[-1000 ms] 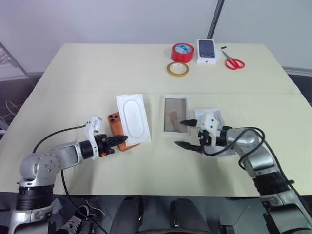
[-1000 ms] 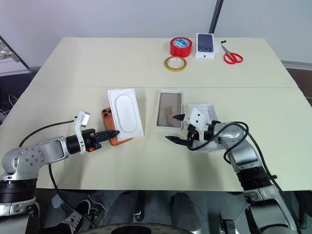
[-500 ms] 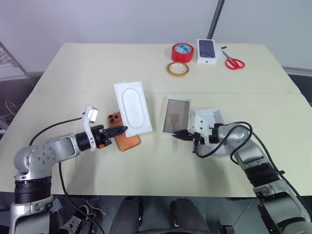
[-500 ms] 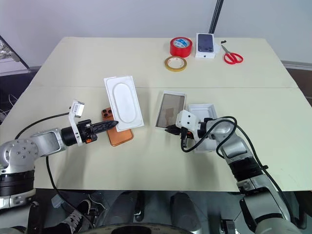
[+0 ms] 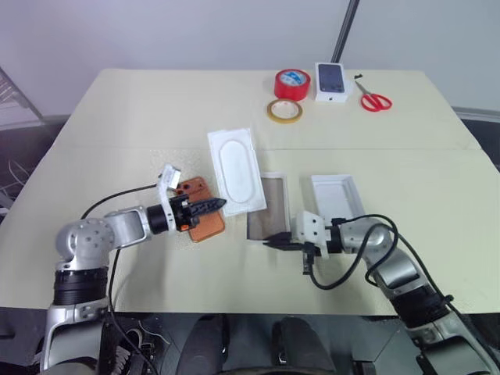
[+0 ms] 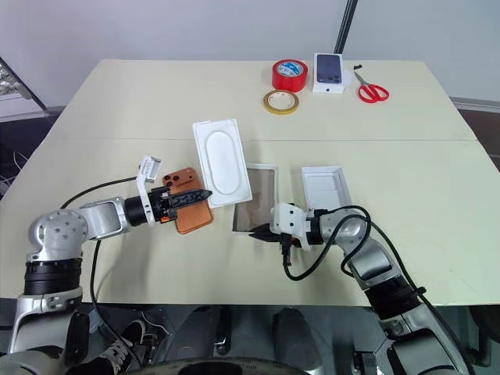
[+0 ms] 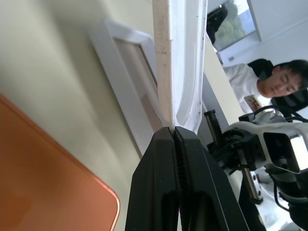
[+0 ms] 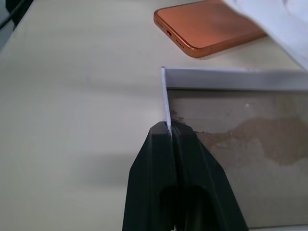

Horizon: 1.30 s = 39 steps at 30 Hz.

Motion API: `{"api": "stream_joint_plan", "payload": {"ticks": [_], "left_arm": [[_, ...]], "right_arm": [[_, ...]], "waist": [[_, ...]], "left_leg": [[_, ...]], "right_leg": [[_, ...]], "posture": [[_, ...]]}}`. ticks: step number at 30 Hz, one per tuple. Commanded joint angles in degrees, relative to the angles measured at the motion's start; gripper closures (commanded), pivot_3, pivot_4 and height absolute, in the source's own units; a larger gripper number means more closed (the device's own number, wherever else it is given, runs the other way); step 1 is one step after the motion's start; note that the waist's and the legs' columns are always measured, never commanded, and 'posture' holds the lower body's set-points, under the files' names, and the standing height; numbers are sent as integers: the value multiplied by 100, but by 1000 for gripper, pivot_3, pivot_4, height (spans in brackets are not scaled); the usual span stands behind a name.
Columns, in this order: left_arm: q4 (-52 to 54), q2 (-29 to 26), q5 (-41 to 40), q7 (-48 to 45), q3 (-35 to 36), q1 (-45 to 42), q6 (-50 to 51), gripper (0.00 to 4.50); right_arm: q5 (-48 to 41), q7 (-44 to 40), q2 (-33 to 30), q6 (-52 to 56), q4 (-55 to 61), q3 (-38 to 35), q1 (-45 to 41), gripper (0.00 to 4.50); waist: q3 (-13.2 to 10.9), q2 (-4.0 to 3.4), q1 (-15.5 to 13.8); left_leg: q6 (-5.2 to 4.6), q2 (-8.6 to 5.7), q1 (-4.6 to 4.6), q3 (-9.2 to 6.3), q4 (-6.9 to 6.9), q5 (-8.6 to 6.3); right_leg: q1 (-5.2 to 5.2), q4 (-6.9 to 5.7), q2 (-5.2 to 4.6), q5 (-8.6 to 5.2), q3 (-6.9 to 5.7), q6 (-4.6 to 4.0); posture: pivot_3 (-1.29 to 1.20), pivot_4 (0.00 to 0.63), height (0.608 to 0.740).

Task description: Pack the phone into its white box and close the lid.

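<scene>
The orange phone (image 5: 207, 226) lies flat on the table, camera cluster away from me. My left gripper (image 5: 221, 204) is shut on the near edge of a flat white insert with a rounded recess (image 5: 237, 169), held tilted above the table beside the phone. Two white cardboard trays lie open side up: one with a brownish inside (image 5: 268, 215) and a plain white one (image 5: 336, 195) to its right. No printed face shows, so I cannot tell the white box from the lid. My right gripper (image 8: 168, 126) is shut on the brownish tray's near wall (image 8: 231, 78).
At the table's far edge stand a red tape roll (image 5: 292, 83), a tan tape ring (image 5: 285, 111), a small white box printed with a dark phone (image 5: 331, 81) and red scissors (image 5: 375, 100). A person (image 7: 269, 82) sits beyond the table in the left wrist view.
The left gripper carried the insert up and to the right, off the phone. The right gripper went from open to shut on the brownish tray's wall and dragged that tray nearer and leftward.
</scene>
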State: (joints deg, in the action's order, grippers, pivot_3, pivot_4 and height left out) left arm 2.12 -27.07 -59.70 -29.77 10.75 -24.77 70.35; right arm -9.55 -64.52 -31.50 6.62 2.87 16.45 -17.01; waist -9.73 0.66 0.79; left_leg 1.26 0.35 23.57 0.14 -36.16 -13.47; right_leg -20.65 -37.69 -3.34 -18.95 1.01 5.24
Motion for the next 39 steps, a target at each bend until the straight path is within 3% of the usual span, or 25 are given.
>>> {"api": "stream_joint_plan", "payload": {"ticks": [1,3,8,11,17,20,23,27,31,32,33,36,39], "left_arm": [[125,46,184,-214,-245,-53,-163,4500],[242,66,224,-287,-373,18,-141,4500],[398,147,90,-339,-376,154,-13,4500],[425,212,129,-368,-475,221,9,4500],[283,411,326,-366,-682,116,-39,4500],[222,419,325,-417,-705,74,32,3609],[280,336,555,-453,-825,51,-163,2127],[297,274,656,-462,-800,6,-141,2127],[576,99,973,-676,-729,65,-764,2127],[657,60,1105,-726,-719,102,-1014,2066],[744,10,1278,-781,-712,155,-1319,2066],[886,-205,1854,-992,-780,351,-2185,2066],[940,-446,2337,-1393,-866,662,-3047,2066]], "right_arm": [[-287,67,18,247,418,-210,-54,3085],[-402,37,-163,206,634,-418,66,2136],[-1039,-242,-885,746,1198,-1114,511,2136],[-921,-426,-1493,480,693,-1579,709,2136],[-589,-155,-1476,-250,-318,-1724,231,2136],[-485,-44,-1305,-474,-391,-1618,121,2071],[-507,95,-1050,-465,-332,-1540,17,2071],[-680,241,-753,-219,-160,-1555,-155,2071],[-967,507,-299,129,-84,-1554,-492,2071],[-896,558,-221,119,-63,-1470,-522,2609],[-825,591,-139,124,-29,-1365,-532,2873],[-470,752,43,82,-60,-1018,-581,4459],[221,800,-40,-253,-261,-523,-560,4459]], "waist": [[0,0,2],[0,0,-5],[-4,3,-26],[-7,8,-27],[-9,6,13],[-9,6,-8],[-10,7,-24],[-11,7,-13],[-12,8,6],[-11,8,3],[-11,7,-4],[-12,7,-7],[-12,5,-4]], "left_leg": [[0,0,0,0,0,0],[1,0,0,0,2,0],[0,0,4,0,2,0],[0,0,3,-3,2,0],[-2,2,-6,-3,2,0],[-1,5,-5,-3,3,1],[-1,5,-1,-4,4,1],[0,4,0,-4,-1,2],[3,4,-2,-4,-2,3],[4,5,-2,-4,-1,4],[6,5,-3,-5,1,5],[7,6,-2,-4,10,5],[7,5,0,-3,12,5]], "right_leg": [[0,0,0,0,0,0],[-2,0,0,0,0,0],[0,8,-1,-1,0,1],[6,12,-3,-1,-4,0],[12,12,1,1,-3,-6],[10,11,9,2,-3,-5],[10,14,10,0,-5,-2],[10,12,10,1,-4,-1],[10,9,10,3,-3,-2],[10,8,11,3,-3,-2],[9,8,11,3,-4,-2],[5,11,11,2,-3,-3],[2,14,9,2,-2,-4]], "posture": [[0,150,740],[0,150,740],[0,150,740],[0,150,740],[0,150,740],[0,150,740],[0,150,740],[0,150,740],[0,150,740],[0,150,740],[0,150,740],[0,150,740],[0,150,740]]}}
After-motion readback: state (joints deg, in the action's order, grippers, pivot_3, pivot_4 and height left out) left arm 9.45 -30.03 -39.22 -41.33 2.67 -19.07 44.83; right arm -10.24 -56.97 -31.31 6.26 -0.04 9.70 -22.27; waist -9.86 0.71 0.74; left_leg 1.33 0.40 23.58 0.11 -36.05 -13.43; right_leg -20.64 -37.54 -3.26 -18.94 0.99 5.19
